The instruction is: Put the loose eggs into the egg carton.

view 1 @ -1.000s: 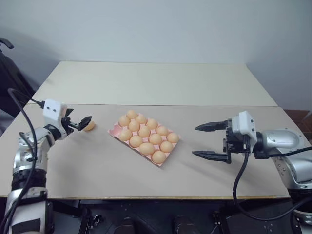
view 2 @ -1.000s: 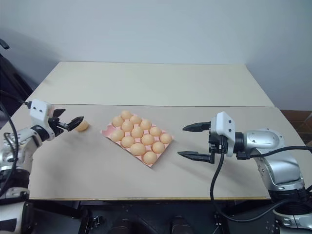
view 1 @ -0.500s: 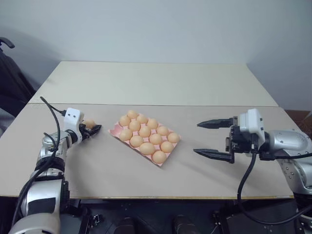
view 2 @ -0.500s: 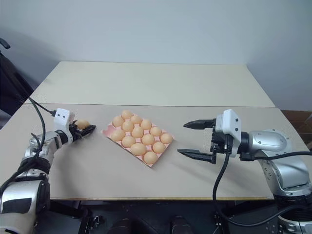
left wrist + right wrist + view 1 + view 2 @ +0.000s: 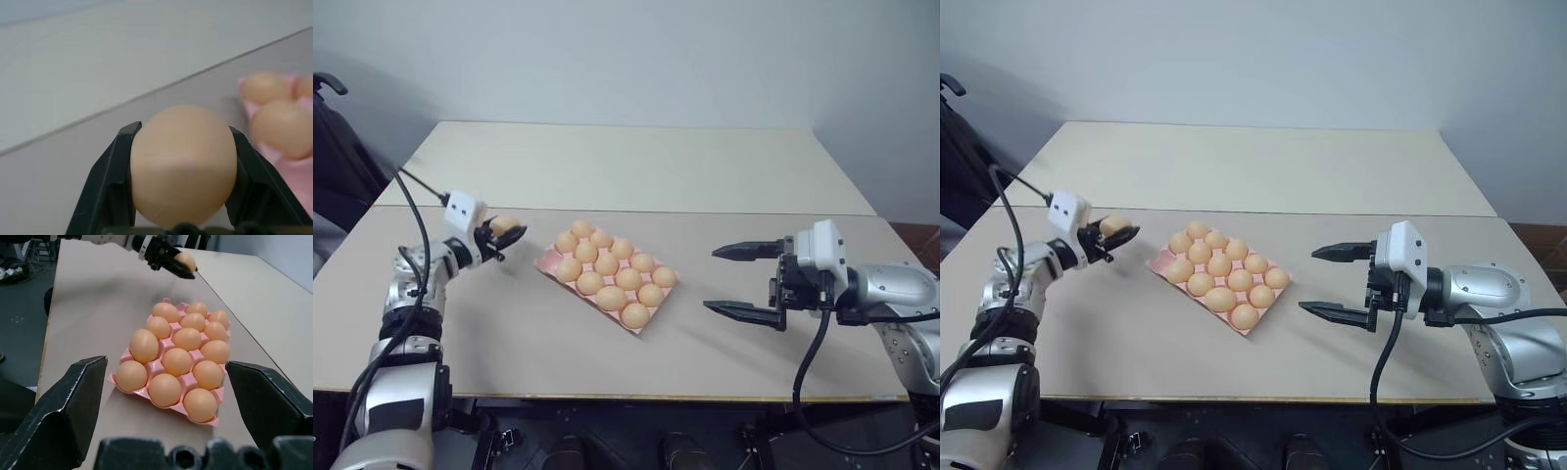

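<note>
Your left tool (image 5: 506, 235) is shut tight on an egg (image 5: 503, 226) at 9 o'clock from the egg carton (image 5: 546, 262), with bare table (image 5: 489, 333) between, while your right tool (image 5: 742, 282) gapes wide and empty at 3 o'clock.

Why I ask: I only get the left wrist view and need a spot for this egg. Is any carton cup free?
Observer: Yes. The egg carton has one empty cup, at the corner nearest the left gripper; every other cup holds an egg.
Operator: Is the right gripper in my way?
Observer: No. The right gripper hangs open off the carton's opposite side, apart from it.
</note>
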You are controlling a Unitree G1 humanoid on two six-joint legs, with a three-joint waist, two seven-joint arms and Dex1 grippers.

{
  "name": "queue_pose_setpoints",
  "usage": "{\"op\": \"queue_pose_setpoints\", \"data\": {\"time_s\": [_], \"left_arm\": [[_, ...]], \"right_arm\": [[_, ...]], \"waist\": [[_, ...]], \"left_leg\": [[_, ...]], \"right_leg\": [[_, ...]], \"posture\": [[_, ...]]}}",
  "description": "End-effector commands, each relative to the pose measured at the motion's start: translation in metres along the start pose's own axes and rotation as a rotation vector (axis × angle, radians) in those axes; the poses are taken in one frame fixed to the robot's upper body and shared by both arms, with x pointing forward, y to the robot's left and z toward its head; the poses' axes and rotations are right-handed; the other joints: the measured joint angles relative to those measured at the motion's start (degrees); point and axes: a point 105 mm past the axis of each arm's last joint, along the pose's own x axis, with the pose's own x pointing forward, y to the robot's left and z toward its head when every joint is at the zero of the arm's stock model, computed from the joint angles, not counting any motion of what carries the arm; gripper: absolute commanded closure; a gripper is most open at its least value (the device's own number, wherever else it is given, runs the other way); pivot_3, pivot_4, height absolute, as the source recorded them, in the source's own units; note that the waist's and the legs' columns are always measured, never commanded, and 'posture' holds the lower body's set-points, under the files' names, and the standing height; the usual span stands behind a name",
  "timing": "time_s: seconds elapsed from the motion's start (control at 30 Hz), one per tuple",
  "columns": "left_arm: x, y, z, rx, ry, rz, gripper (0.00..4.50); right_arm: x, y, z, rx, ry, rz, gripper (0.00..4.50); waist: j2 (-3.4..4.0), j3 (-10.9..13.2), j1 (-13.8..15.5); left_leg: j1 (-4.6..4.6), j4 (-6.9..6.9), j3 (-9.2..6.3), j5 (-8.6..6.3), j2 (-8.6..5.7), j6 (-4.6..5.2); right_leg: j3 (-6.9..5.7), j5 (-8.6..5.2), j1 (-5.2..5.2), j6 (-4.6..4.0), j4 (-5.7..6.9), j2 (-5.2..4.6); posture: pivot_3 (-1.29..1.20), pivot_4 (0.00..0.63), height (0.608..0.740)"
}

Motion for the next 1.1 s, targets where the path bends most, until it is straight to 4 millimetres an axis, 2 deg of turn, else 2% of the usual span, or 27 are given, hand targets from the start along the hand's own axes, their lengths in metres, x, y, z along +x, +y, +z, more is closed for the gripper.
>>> {"op": "queue_pose_setpoints", "data": {"time_s": [0.03, 0.17, 0.27, 0.3, 0.5, 0.77, 0.87, 0.97, 1.1], "left_arm": [[0.009, -0.027, 0.008, -0.012, -0.029, -0.111, 2.6], [0.012, -0.047, -0.004, -0.037, 0.008, -0.185, 2.6], [0.012, -0.052, -0.012, -0.048, 0.043, -0.196, 2.6], [0.012, -0.051, -0.014, -0.053, 0.056, -0.193, 1.88], [0.009, -0.05, -0.011, -0.073, 0.062, -0.199, 0.02], [-0.001, -0.044, 0.002, -0.039, 0.031, -0.176, 0.02], [-0.008, -0.04, 0.014, -0.019, -0.004, -0.159, 0.02], [-0.017, -0.037, 0.027, -0.008, -0.035, -0.157, 0.02], [-0.04, -0.03, 0.045, 0.032, -0.069, -0.154, 0.02]], "right_arm": [[-0.002, -0.002, 0.012, -0.053, -0.017, -0.012, 0.0], [-0.003, -0.002, 0.012, -0.057, -0.017, -0.019, 0.0], [-0.004, -0.002, 0.013, -0.058, -0.016, -0.023, 0.0], [-0.004, -0.001, 0.013, -0.058, -0.016, -0.024, 0.0], [-0.005, -0.001, 0.012, -0.054, -0.015, -0.028, 0.0], [-0.003, -0.003, 0.012, -0.054, -0.016, -0.023, 0.0], [-0.002, -0.003, 0.012, -0.053, -0.018, -0.017, 0.0], [-0.001, -0.003, 0.011, -0.053, -0.017, -0.012, 0.0], [-0.001, -0.003, 0.011, -0.052, -0.016, -0.003, 0.0]], "waist": [[0.0, 0.0, 0.0], [0.0, 0.0, -0.3], [0.0, 0.0, -0.4], [0.0, 0.0, -0.4], [0.0, 0.0, -0.2], [0.0, 0.0, -0.3], [0.0, 0.0, -0.3], [0.0, 0.0, -0.2], [0.0, 0.0, -0.4]], "left_leg": [[0.03, 0.0, 0.0, 0.0, 0.0, 0.0], [0.07, 0.02, 0.0, 0.0, 0.0, 0.0], [0.06, 0.01, -0.01, 0.0, 0.0, 0.01], [0.06, 0.01, -0.01, 0.0, 0.0, 0.01], [0.06, 0.02, -0.02, 0.0, -0.01, 0.01], [0.05, 0.02, -0.03, 0.0, 0.0, 0.01], [0.05, 0.02, -0.03, 0.0, 0.0, 0.01], [0.05, 0.02, -0.03, 0.0, 0.0, 0.01], [0.04, 0.0, -0.03, 0.0, 0.0, 0.01]], "right_leg": [[0.01, 0.0, 0.01, 0.0, 0.02, 0.0], [0.03, 0.0, 0.03, 0.0, 0.05, 0.02], [0.04, 0.0, 0.0, 0.0, 0.03, 0.02], [0.04, 0.0, 0.0, 0.0, 0.03, 0.02], [0.02, 0.0, 0.03, 0.0, 0.02, 0.02], [0.03, 0.0, 0.02, 0.0, 0.02, 0.02], [0.03, 0.0, 0.01, 0.0, 0.02, 0.02], [0.02, 0.0, 0.01, 0.0, 0.01, 0.02], [0.04, 0.0, 0.0, 0.0, 0.0, 0.02]], "posture": [[0.0, 0.15, 0.74], [0.0, 0.15, 0.74], [0.0, 0.15, 0.74], [0.0, 0.15, 0.74], [0.0, 0.15, 0.74], [0.0, 0.15, 0.74], [0.0, 0.15, 0.74], [0.0, 0.15, 0.74], [0.0, 0.15, 0.74]]}}
